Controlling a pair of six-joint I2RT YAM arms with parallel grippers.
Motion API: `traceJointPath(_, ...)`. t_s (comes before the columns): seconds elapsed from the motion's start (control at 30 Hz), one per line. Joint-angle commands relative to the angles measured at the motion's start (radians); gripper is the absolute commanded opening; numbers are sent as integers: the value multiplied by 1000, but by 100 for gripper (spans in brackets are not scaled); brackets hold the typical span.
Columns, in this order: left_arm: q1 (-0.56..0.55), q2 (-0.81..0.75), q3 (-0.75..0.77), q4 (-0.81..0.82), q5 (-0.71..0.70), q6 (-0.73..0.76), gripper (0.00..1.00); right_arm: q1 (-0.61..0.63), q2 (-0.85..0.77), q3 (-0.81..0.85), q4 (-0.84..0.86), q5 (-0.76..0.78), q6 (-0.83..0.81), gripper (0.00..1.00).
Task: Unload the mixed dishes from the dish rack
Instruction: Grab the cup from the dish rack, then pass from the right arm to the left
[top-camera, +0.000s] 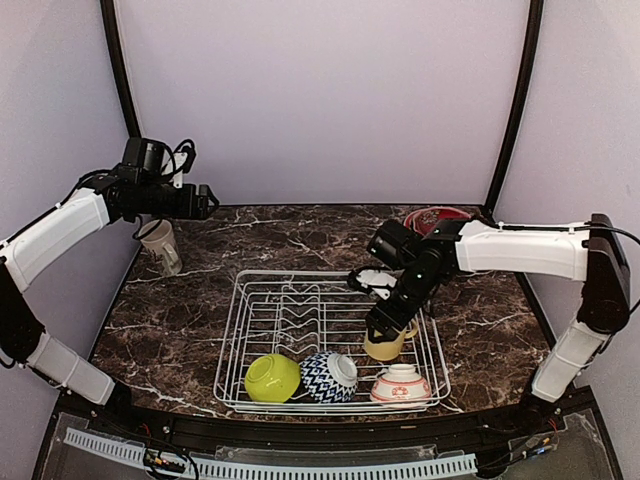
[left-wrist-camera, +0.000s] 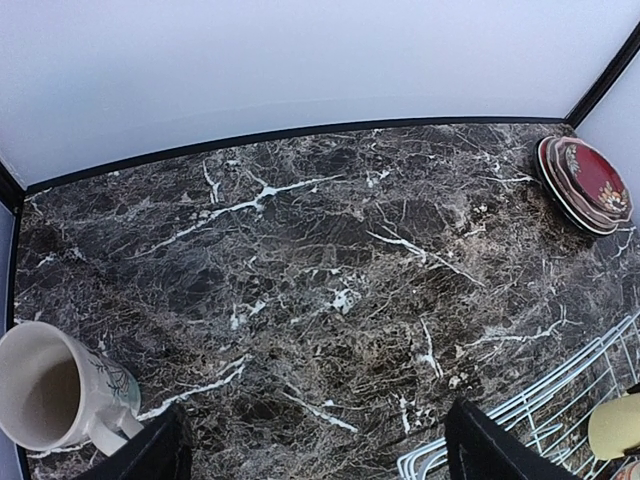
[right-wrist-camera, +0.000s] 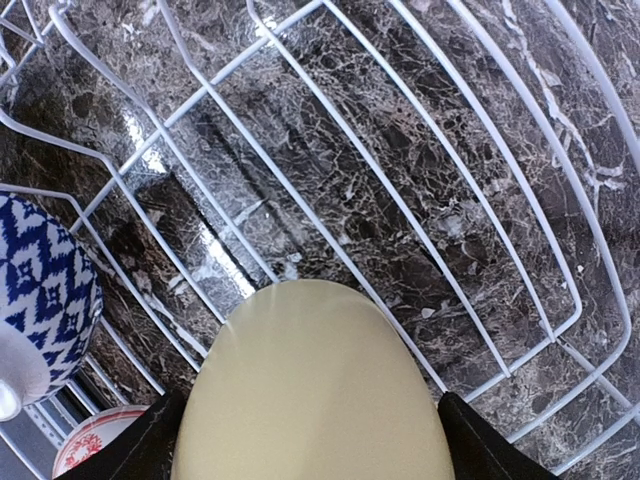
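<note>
My right gripper: fingers flank pale yellow ceramic mug in white wire dish rack; whether clamped, I cannot tell.
My left gripper: fingers apart, empty.

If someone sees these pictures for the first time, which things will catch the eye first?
First, the white wire dish rack in the middle of the dark marble table, where the right arm's jaws stand on either side of a pale yellow ceramic mug. Next, three small bowls in a row along the rack's near edge: lime green, navy zigzag and pink-and-white. Red plates lie stacked at the table's far right corner.
</note>
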Motion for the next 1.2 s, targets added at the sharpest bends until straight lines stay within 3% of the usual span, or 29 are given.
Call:
traceJointPath(0.0, -9, -4, 15, -25, -2, 14, 87, -4, -89, -8, 96, 14, 68, 30)
traceJointPath(0.3, -11, -23, 2, -8, 16, 4, 89, -106, -200, -85, 308, -179, 244, 1)
traceJointPath(0.43, -11, -31, -10, 24, 86, -23, 98, -135, -254, -154, 465, -292, 327, 0)
traceJointPath(0.63, -25, -39, -48, 116, 284, -87, 99, -152, -306, -249, 677, -367, 439, 0)
traceJointPath(0.8, -63, -6, -133, 363, 516, -363, 99, -178, -353, -335, 912, -391, 563, 0)
traceJointPath(0.9, -141, -14, -223, 623, 584, -531, 99, -198, -359, -372, 1050, -436, 647, 0)
traceJointPath(1.0, -234, -45, -346, 813, 548, -685, 99, -211, -332, -374, 1133, -501, 694, 0)
traceJointPath(1.17, -438, -77, -508, 1084, 368, -782, 98, -229, -287, -390, 1294, -606, 802, 0)
